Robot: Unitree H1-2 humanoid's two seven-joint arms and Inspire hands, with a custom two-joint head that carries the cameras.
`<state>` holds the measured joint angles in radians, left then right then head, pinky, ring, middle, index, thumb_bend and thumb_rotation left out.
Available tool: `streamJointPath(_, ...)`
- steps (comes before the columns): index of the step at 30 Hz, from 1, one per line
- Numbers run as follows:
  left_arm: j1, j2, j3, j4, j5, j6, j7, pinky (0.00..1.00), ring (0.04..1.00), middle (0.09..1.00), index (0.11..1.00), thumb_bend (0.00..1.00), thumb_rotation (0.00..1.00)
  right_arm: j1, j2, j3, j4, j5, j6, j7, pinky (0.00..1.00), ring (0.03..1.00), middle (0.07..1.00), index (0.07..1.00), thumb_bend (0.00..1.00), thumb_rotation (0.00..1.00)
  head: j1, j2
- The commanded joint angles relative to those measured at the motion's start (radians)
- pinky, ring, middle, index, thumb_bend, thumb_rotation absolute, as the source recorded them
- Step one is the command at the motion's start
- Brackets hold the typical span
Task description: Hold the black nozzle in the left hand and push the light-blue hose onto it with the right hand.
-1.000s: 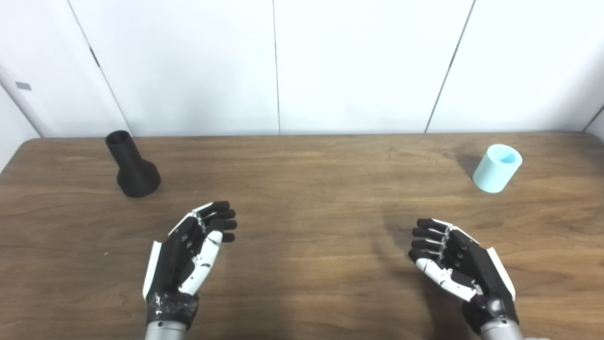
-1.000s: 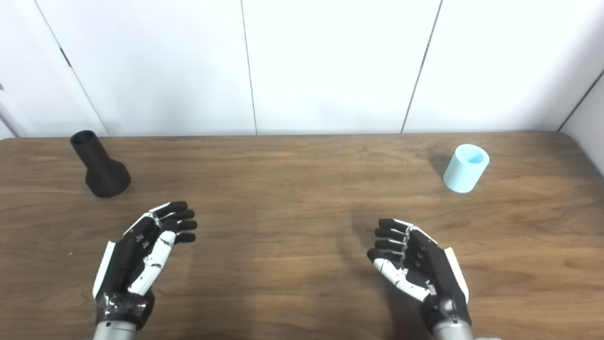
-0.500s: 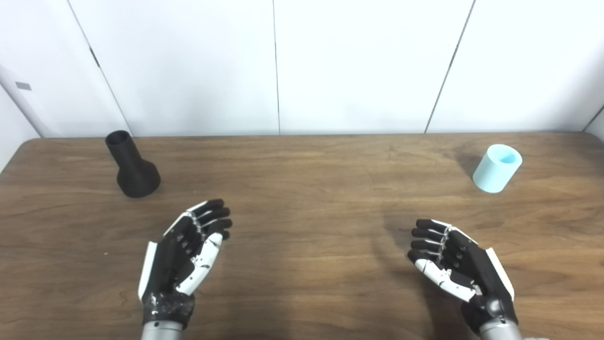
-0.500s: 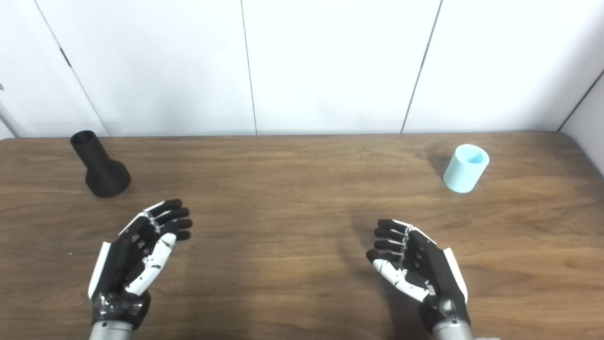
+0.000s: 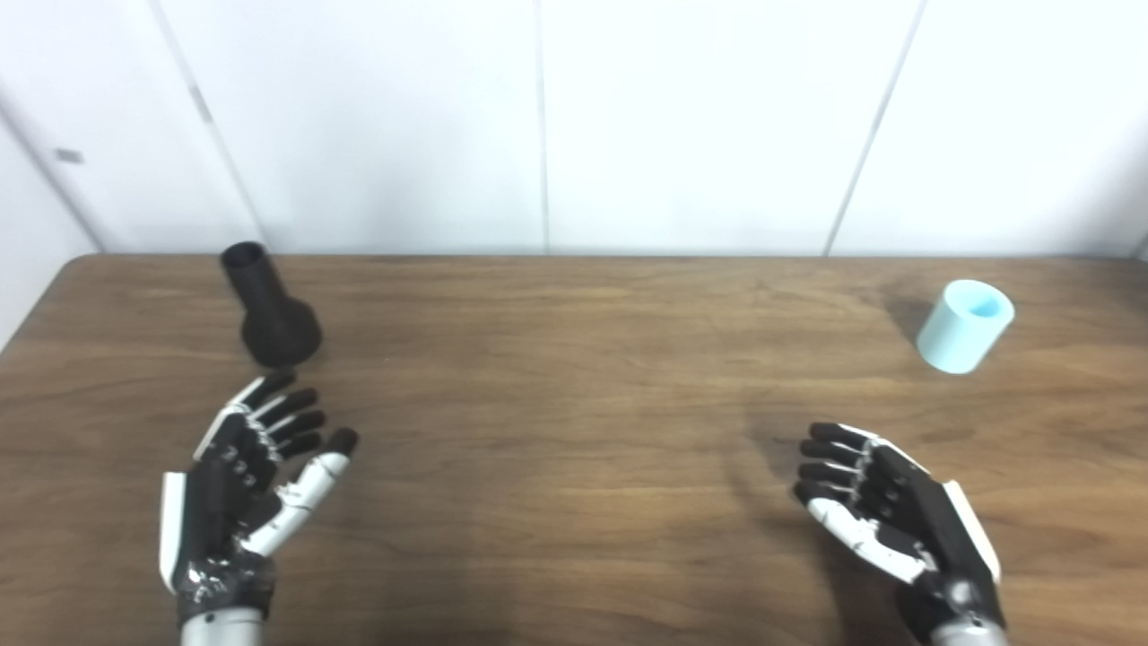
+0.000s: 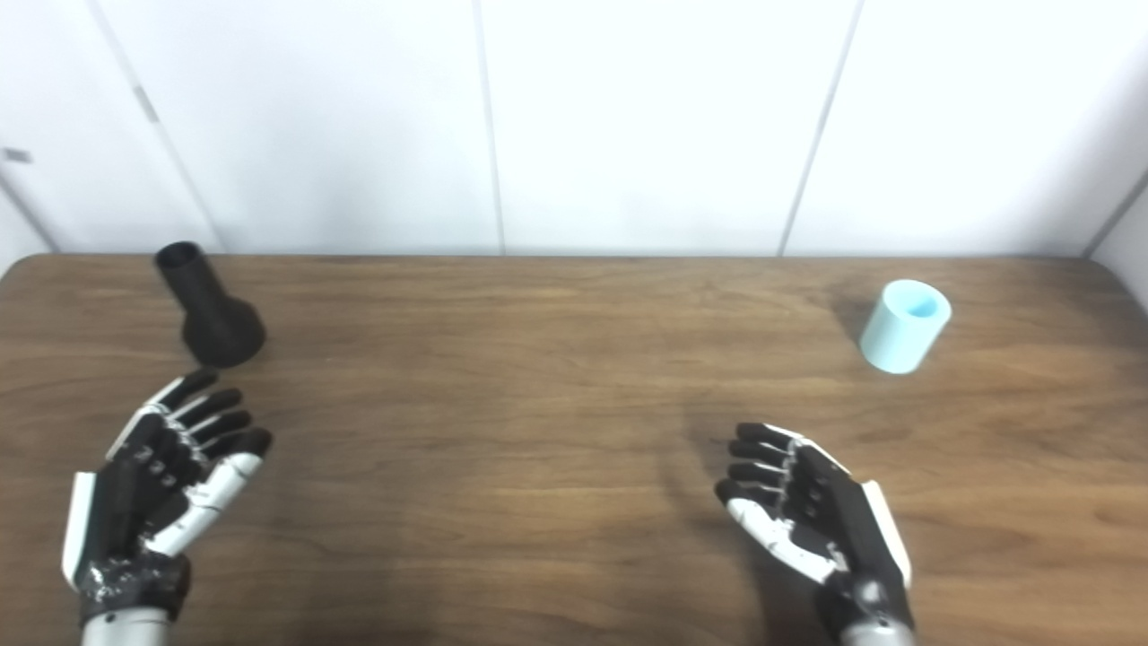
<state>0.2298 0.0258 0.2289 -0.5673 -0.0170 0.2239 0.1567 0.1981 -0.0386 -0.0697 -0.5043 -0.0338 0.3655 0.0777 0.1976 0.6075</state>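
Black nozzle (image 5: 270,308) stands upper left on the table (image 5: 574,395), light-blue hose (image 5: 965,326) upper right; left hand (image 5: 242,484) and right hand (image 5: 888,520) hover below, fingers spread, empty.

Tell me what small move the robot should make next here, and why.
Probably carry the open left hand forward to the black flared plastic nozzle standing just beyond its fingertips and close on the neck. Neither hand holds anything; the light-blue cylindrical hose piece stands apart from the open right hand.

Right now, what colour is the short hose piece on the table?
Light blue hose, clearest in the left eye view.
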Motion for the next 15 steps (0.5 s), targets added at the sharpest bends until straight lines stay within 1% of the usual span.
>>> streamJointPath(1, 0.174, 0.007, 0.050, -0.025, 0.020, -0.051, 0.012, 0.64, 0.672, 0.717, 0.773, 0.85, 0.20, 0.021, -0.048, -0.018, -0.009, 0.030, -0.101, 0.017, 0.59, 0.669, 0.701, 0.684, 0.21, 0.00, 0.004, 0.000)
streamJointPath(4, 0.144, 0.015, 0.100, 0.016, 0.032, -0.043, 0.016, 0.61, 0.681, 0.725, 0.782, 0.86, 0.19, 0.013, -0.056, -0.027, 0.006, 0.036, -0.111, 0.017, 0.58, 0.660, 0.694, 0.680, 0.20, 0.00, 0.036, -0.004)
streamJointPath(6, 0.123, 0.019, 0.123, 0.045, 0.054, -0.038, 0.020, 0.60, 0.687, 0.729, 0.790, 0.86, 0.19, 0.006, -0.062, -0.036, 0.014, 0.037, -0.106, 0.015, 0.58, 0.659, 0.691, 0.680, 0.19, 0.00, 0.074, -0.007)
streamJointPath(8, 0.102, 0.018, 0.137, 0.070, 0.075, -0.035, 0.025, 0.62, 0.702, 0.735, 0.791, 0.88, 0.21, -0.002, -0.073, -0.043, 0.024, 0.036, -0.105, 0.015, 0.59, 0.661, 0.687, 0.681, 0.19, 0.00, 0.108, -0.009)
streamJointPath(10, 0.083, 0.011, 0.140, 0.085, 0.096, -0.031, 0.031, 0.68, 0.715, 0.741, 0.792, 0.88, 0.21, -0.012, -0.087, -0.049, 0.037, 0.042, -0.108, 0.016, 0.61, 0.666, 0.690, 0.691, 0.19, 0.00, 0.133, -0.011)
streamJointPath(12, 0.066, 0.007, 0.137, 0.095, 0.106, -0.026, 0.036, 0.70, 0.717, 0.742, 0.794, 0.88, 0.21, -0.023, -0.101, -0.055, 0.056, 0.049, -0.118, 0.017, 0.61, 0.666, 0.690, 0.692, 0.19, 0.00, 0.170, -0.014)
streamJointPath(14, 0.045, 0.005, 0.132, 0.106, 0.116, -0.015, 0.041, 0.71, 0.726, 0.750, 0.802, 0.89, 0.20, -0.036, -0.116, -0.062, 0.074, 0.064, -0.119, 0.020, 0.63, 0.686, 0.708, 0.704, 0.18, 0.00, 0.225, -0.020)
streamJointPath(15, 0.037, 0.004, 0.129, 0.109, 0.127, -0.007, 0.044, 0.70, 0.729, 0.752, 0.803, 0.89, 0.20, -0.040, -0.119, -0.066, 0.078, 0.072, -0.114, 0.019, 0.63, 0.692, 0.712, 0.705, 0.18, 0.00, 0.225, -0.020)
